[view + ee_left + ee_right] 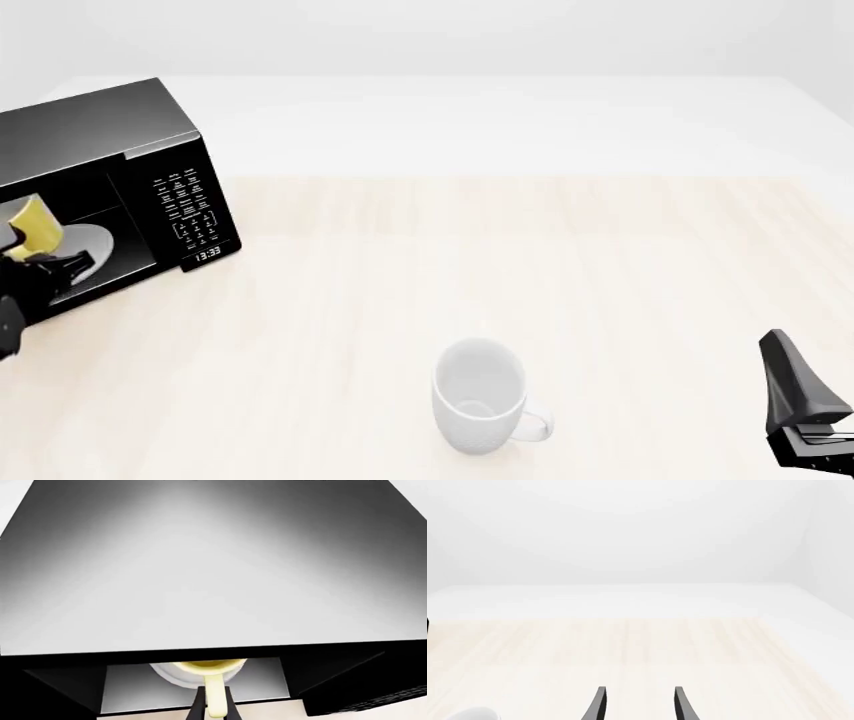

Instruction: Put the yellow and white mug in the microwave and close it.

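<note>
Left wrist view: we log the left pincer [212,707] clamped on the handle of the yellow and white mug [205,668], mug ahead inside the microwave [200,580].

Front view: mug over the plate [91,240] (door unseen).

Right wrist view: right pincer [638,704] agape, far off.

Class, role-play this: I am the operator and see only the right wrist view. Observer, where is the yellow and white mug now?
Observer: Inside the microwave; the yellow and white mug is over the white plate.
Operator: Has it been let go?
Observer: No. The left claw is shut on its handle.
Operator: Is the microwave closed?
Observer: No. Its front is open, and the mug shows through it in the front view.
</note>
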Available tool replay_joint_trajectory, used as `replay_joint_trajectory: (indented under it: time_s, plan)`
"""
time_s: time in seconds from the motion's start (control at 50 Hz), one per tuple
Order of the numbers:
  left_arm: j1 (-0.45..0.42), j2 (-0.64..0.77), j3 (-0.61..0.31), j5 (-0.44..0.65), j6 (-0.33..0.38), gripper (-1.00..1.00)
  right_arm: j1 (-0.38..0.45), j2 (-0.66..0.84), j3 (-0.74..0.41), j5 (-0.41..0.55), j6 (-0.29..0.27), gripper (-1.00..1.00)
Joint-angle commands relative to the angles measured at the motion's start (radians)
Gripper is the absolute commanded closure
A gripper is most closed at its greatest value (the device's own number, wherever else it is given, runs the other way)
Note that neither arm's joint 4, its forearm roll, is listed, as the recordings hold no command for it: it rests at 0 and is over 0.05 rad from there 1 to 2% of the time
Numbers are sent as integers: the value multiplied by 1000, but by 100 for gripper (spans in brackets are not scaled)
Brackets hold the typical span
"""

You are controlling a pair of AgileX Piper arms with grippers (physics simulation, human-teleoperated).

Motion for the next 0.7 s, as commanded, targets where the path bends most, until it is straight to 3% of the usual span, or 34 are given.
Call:
replay_joint_trajectory:
  time_s: [0.02, 0.22, 0.7]
  plan:
    - [5, 26, -53, 39, -2, 100, 0, 0, 0, 0, 0, -100]
    - [5, 65, -100, 79, -10, 100, 0, 0, 0, 0, 0, -100]
    - [23, 108, -106, 69, 8, 100, 0, 0, 0, 0, 0, -100]
